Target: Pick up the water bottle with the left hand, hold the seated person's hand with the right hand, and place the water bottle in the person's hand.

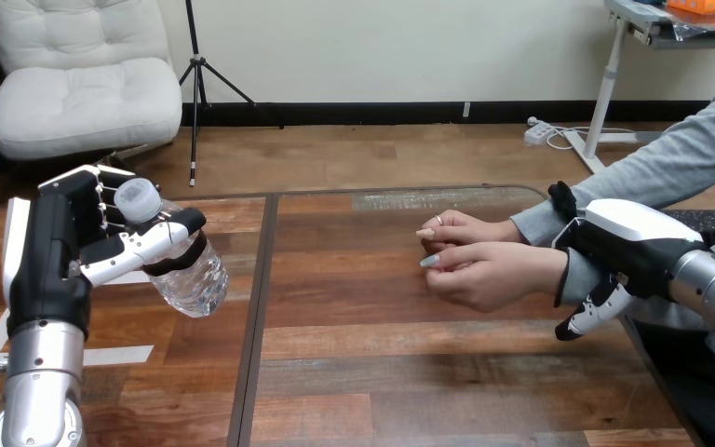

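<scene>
Left hand [56, 251] fingers clamped on water bottle [195, 279], clear of desk [382, 372] — poised for handover; right hand [628, 247] fingers curled round person's wrist [542, 267], steadying.

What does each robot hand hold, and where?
The left hand grips the water bottle round its upper part, just below the cap; the right hand is curled round the person's wrist.

The left hand [60, 244] is covering part of the water bottle [191, 279], the right hand [633, 244] most of the person's wrist [568, 276].
</scene>
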